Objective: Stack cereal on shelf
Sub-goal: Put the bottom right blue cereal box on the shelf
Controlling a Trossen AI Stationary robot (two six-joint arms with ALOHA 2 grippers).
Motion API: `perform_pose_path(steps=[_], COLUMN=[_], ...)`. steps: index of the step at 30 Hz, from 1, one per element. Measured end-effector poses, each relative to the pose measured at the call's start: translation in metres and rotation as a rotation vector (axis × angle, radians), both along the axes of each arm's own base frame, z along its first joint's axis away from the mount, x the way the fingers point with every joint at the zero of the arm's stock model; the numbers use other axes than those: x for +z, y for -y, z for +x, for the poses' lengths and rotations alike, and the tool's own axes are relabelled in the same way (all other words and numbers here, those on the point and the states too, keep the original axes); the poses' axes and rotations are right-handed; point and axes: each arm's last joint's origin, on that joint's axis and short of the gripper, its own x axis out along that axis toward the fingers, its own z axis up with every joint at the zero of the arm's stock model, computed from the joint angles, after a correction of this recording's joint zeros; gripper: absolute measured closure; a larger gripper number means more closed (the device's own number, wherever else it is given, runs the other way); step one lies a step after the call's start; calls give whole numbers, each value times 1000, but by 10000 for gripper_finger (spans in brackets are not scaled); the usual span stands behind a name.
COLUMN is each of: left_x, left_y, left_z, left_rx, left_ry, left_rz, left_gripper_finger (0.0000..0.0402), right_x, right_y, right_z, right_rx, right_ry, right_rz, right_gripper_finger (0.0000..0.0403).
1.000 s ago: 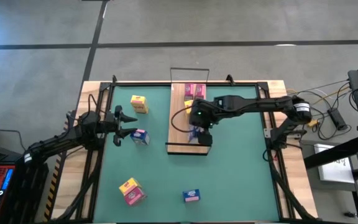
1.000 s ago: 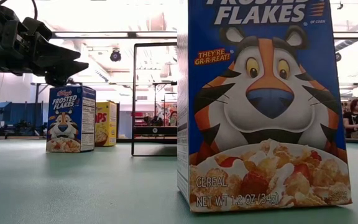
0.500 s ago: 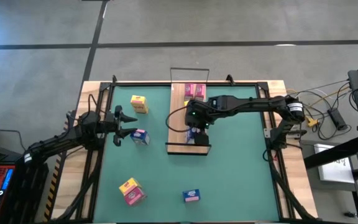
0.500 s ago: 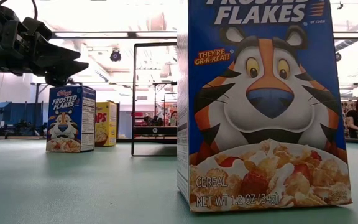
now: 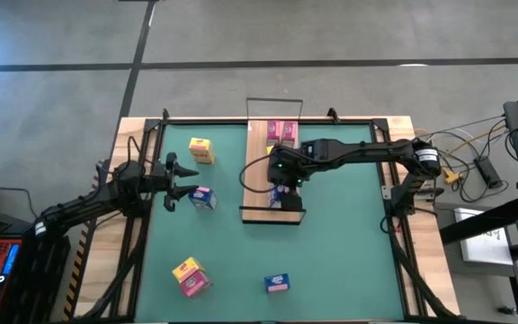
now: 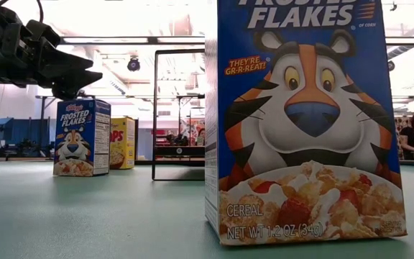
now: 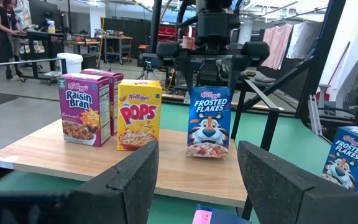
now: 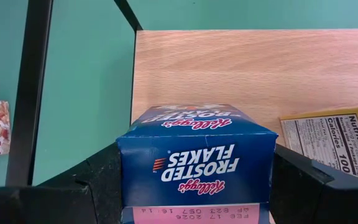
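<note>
The shelf point(image 5: 257, 180) is a light-wood board with black wire rails at mid-table. On it stand pink cereal boxes point(image 5: 283, 132), a yellow one point(image 7: 139, 114) and a blue Frosted Flakes box point(image 7: 209, 121). My right gripper point(image 5: 284, 186) is over the blue box, shut on it. Loose cereal boxes stand on the green table: yellow point(image 5: 201, 149), blue point(image 5: 203, 198), yellow-pink point(image 5: 191, 276) and pink-blue point(image 5: 277, 283). My left gripper point(image 5: 185, 180) hangs open and level at the table's left, just beside the loose blue box, with nothing between its fingers. My right gripper pinches the blue box between its two fingers, one on each narrow side near the top point(image 8: 124, 174). The fingers point(image 8: 98, 186) come slanting down from the table's right. The box stands upright, its bottom on the board point(image 7: 166, 171) as far as the left wrist view shows.
The shelf's wire rails point(image 5: 274, 101) rise at its short ends. A wooden rim point(image 5: 403, 126) and black frame rods border the green mat. Cables and gear lie off the table's right. A person stands in the room behind point(image 6: 413, 133).
My right gripper has shifted a little toward the table's left with the blue box, then held still. The box stays upright over the board.
</note>
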Motion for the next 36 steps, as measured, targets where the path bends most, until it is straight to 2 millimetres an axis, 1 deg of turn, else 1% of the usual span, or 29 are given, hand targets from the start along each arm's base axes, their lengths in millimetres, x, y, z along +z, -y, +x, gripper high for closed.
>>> perform_pose_path(steps=[4, 13, 19, 32, 36], left_x=[0, 0, 0, 0, 0], left_y=[0, 0, 0, 0, 0], left_z=[0, 0, 0, 0, 0], left_rx=[0, 0, 0, 0, 0], left_ry=[0, 0, 0, 0, 0], left_rz=[0, 0, 0, 0, 0], left_gripper_finger=[198, 198, 198, 198, 198], right_x=[-2, -3, -3, -1, 1], right_y=[0, -1, 0, -4, -3], right_z=[2, 2, 3, 8, 5], right_rx=[1, 0, -1, 13, -49], right_ry=[-1, -3, 7, 53, 46], right_rz=[1, 3, 2, 3, -11], right_gripper_finger=[111, 69, 50, 48, 48])
